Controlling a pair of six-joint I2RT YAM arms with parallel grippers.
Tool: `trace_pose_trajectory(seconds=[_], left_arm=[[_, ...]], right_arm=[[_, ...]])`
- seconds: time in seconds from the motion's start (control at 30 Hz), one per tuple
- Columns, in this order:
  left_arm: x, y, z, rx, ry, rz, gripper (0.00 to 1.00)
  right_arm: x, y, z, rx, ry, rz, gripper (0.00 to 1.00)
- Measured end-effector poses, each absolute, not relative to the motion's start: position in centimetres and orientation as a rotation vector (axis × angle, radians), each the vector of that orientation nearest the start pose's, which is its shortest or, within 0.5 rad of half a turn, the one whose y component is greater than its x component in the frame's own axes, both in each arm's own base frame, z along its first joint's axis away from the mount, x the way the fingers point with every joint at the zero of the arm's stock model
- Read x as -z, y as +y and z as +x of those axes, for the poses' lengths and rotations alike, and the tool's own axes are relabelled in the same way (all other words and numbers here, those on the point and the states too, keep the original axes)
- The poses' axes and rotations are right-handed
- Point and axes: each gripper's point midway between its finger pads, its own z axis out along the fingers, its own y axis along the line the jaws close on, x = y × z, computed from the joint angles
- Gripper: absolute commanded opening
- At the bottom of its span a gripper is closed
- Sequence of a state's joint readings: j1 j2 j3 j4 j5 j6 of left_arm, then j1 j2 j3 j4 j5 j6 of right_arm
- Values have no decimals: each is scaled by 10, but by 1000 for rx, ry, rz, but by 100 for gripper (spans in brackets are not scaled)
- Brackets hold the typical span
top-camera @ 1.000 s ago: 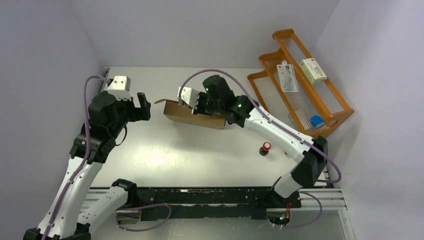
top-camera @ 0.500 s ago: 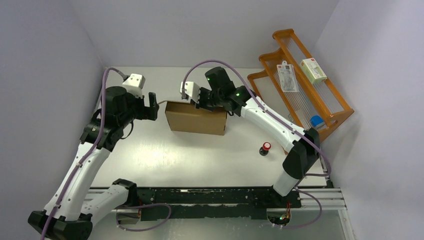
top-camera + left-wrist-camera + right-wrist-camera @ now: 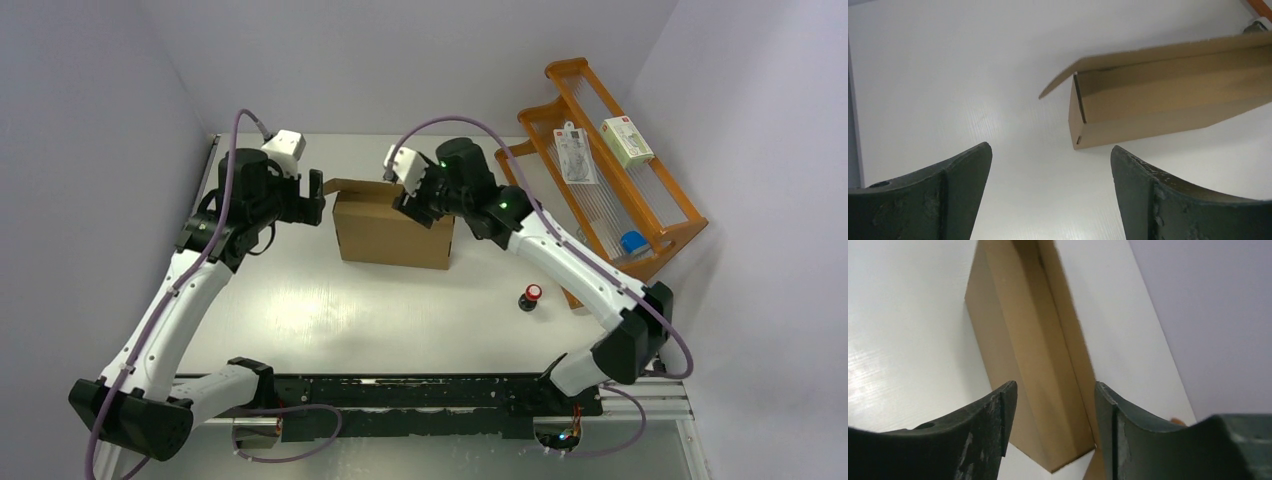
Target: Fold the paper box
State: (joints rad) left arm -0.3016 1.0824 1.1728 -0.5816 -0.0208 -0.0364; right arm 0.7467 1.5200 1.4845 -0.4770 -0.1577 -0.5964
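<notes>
The paper box [image 3: 392, 232] stands on the tabletop [image 3: 330, 300], one flap raised at its left end. Left pincer [image 3: 1049, 149] released, near that end. Right pincer [image 3: 1055, 385] spread wide over the right end, perhaps not touching it

Reaching toward the tabletop's far edge with both arms. Facing each other there with left gripper [image 3: 314, 197] and right gripper [image 3: 408, 197], jaws parted.

White counter [image 3: 330, 310], a bit glossy. The brown box [image 3: 392, 232] sits toward the far edge, about midway along it, with one flap hanging open at its left end. An orange rack [image 3: 572, 70] runs along the right edge up into the far right corner. A small red-capped thing [image 3: 531, 297] stands near the rack's near end, apart from the box.
</notes>
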Motion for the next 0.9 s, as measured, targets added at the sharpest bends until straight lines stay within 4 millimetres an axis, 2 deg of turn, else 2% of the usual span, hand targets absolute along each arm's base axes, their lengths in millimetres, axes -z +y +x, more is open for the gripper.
trace_pose_trajectory(seconds=[0.1, 0.2, 0.37, 0.53, 0.7, 0.9], left_arm=[[-278, -100, 328, 185, 2048, 267, 92], [-273, -102, 335, 180, 2069, 273, 91], [-263, -106, 350, 161, 2110, 307, 91], [-253, -105, 354, 138, 2134, 337, 89], [-241, -105, 360, 121, 2171, 357, 85], [-231, -106, 368, 111, 2208, 373, 81]], right_arm=[[-287, 296, 330, -230, 1626, -1243, 68], [-293, 281, 332, -211, 1686, -1103, 69], [-283, 243, 336, -193, 1818, -891, 67], [-267, 212, 338, -187, 1910, -742, 63], [-251, 197, 341, -194, 1975, -666, 54], [-242, 197, 340, -221, 2005, -645, 43]])
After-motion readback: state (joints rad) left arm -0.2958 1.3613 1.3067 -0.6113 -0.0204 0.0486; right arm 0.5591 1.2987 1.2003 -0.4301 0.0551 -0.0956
